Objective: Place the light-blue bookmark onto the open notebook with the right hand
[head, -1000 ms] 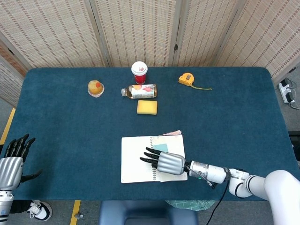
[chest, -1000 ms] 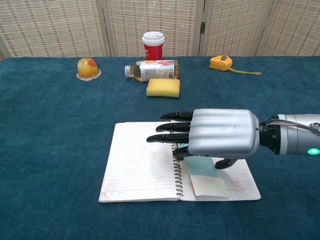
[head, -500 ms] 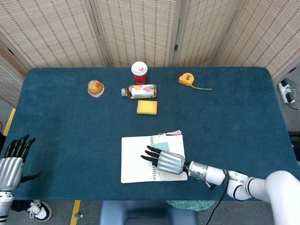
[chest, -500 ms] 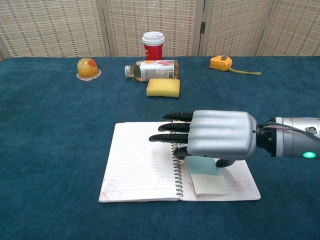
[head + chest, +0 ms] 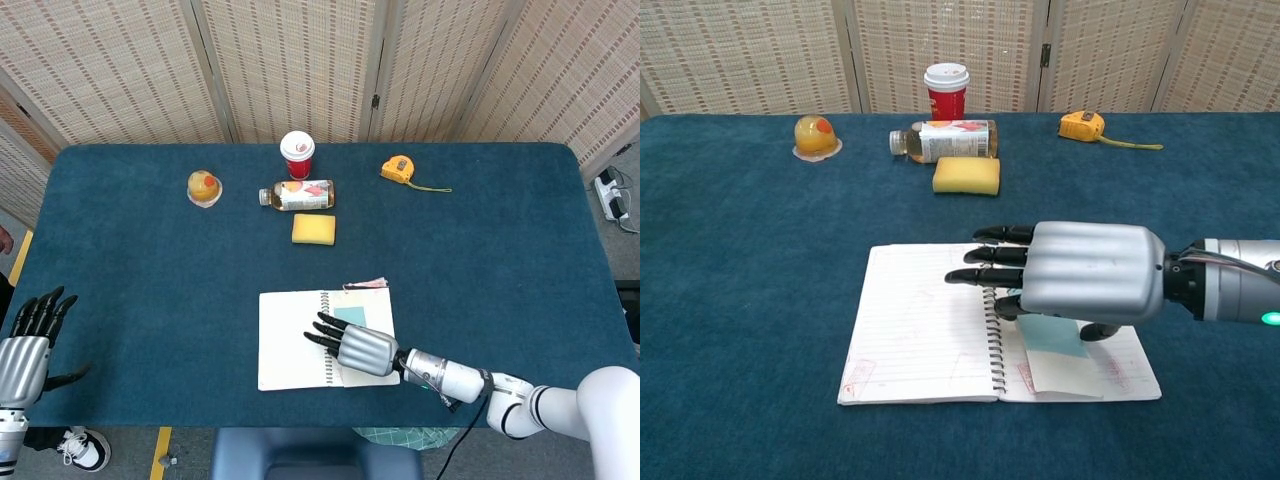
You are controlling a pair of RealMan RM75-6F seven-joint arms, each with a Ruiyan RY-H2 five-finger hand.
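Observation:
The open spiral notebook [image 5: 290,340] lies near the table's front edge, also shown in the chest view [image 5: 920,325]. The light-blue bookmark [image 5: 1052,336] lies flat on its right page, partly hidden under my right hand [image 5: 1080,270]. In the head view the bookmark's far end [image 5: 351,316] pokes out beyond the fingertips. My right hand [image 5: 358,347] hovers palm down over the spiral with its fingers stretched out and apart, holding nothing. My left hand [image 5: 25,350] waits off the table's front left corner, fingers spread and empty.
At the back stand a red cup [image 5: 297,153], a bottle [image 5: 297,194] lying on its side, a yellow sponge [image 5: 313,229], a yellow tape measure [image 5: 398,169] and a small yellow fruit cup [image 5: 204,187]. A pink strip [image 5: 368,284] peeks out at the notebook's far edge.
My right hand has barely moved and still partly covers the bookmark, which stays flat on the page. The left hand has not moved.

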